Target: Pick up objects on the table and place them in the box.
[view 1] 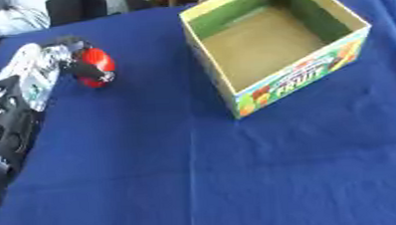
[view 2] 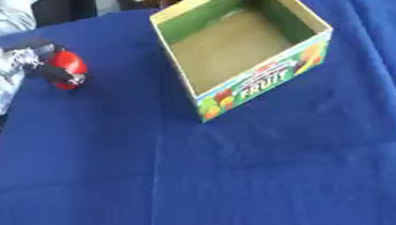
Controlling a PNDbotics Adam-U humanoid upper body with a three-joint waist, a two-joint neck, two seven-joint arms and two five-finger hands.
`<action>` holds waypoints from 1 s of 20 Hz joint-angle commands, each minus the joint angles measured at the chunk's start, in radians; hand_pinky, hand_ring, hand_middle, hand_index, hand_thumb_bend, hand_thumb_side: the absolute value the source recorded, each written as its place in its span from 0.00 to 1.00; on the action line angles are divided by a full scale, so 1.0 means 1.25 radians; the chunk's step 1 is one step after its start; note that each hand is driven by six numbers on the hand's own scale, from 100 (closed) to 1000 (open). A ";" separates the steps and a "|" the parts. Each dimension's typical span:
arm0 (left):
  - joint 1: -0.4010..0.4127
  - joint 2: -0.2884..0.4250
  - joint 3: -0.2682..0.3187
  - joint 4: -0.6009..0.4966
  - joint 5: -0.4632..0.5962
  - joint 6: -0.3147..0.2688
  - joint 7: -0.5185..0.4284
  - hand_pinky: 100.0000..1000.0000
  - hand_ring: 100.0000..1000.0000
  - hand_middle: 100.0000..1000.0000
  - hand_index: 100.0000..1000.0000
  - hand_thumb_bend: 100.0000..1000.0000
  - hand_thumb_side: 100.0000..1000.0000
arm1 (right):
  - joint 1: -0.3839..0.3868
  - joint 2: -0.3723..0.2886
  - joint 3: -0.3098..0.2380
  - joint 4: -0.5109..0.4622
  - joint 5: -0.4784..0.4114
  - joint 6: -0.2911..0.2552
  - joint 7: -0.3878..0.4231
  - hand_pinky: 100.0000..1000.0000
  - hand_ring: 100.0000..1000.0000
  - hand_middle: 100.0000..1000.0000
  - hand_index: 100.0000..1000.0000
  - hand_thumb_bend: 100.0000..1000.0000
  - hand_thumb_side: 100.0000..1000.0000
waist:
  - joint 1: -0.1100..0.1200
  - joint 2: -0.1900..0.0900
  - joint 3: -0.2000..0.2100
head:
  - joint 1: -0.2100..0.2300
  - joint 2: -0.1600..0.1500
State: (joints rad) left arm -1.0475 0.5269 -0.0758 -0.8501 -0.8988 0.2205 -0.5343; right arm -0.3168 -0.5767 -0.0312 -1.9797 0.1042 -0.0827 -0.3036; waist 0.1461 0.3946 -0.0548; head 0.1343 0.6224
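red rounded object (view 1: 96, 65), glossy and about apple-shaped, sits at the upper left of the frame, caught in the left robot hand (view 1: 68, 57), whose dark fingers (view 1: 83, 70) curl across its near face while the silver and black arm runs down the left edge. whether the object rests on the blue cloth of the bench (view 1: 241, 181) or is already lifted clear, i cannot tell. the right robot hand shows in neither view.

the open cardboard box (view 1: 300, 80), green inside with a bare brown floor and a printed fruit label on its front wall, stands at the upper right of the frame, well apart from the object and empty as far as the views show.

the step in hand looks like the carry: the grasp seems made, and the object has yet to travel to the box. to do it well, raise the object high enough to pass over the near left wall of the box rather than strike it, since a knock could shove the light carton along the cloth. move across toward the right of the frame, bring the object over the middle of the brown floor, lower it inside, and only then uncurl the fingers. a round glossy thing may roll out of a partial grip, so keep the wrist level on the way.
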 commanded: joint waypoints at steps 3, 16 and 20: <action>-0.021 0.026 0.000 -0.037 0.029 0.002 0.021 0.00 0.37 0.53 0.73 0.00 0.33 | -0.002 -0.010 -0.010 -0.016 0.004 0.002 -0.002 0.60 0.64 0.42 0.65 0.00 0.77 | -0.005 -0.028 0.004 | 0.001 0.007; -0.063 0.013 -0.038 -0.195 0.052 -0.021 0.032 0.00 0.33 0.47 0.65 0.00 0.31 | 0.002 -0.006 -0.008 -0.016 -0.001 0.005 0.000 0.60 0.64 0.42 0.65 0.00 0.77 | -0.003 -0.060 0.011 | -0.008 0.027; -0.091 -0.015 -0.060 -0.248 0.046 -0.040 0.021 0.00 0.32 0.46 0.62 0.00 0.30 | 0.001 -0.005 -0.006 -0.016 -0.003 0.006 0.003 0.60 0.64 0.42 0.65 0.00 0.76 | 0.000 -0.067 0.009 | -0.008 0.032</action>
State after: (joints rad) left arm -1.1342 0.4965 -0.1452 -1.1236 -0.8393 0.1795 -0.5054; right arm -0.3077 -0.5684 -0.0309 -1.9797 0.1038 -0.0759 -0.3016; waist 0.1526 0.3364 -0.0431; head 0.1249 0.6574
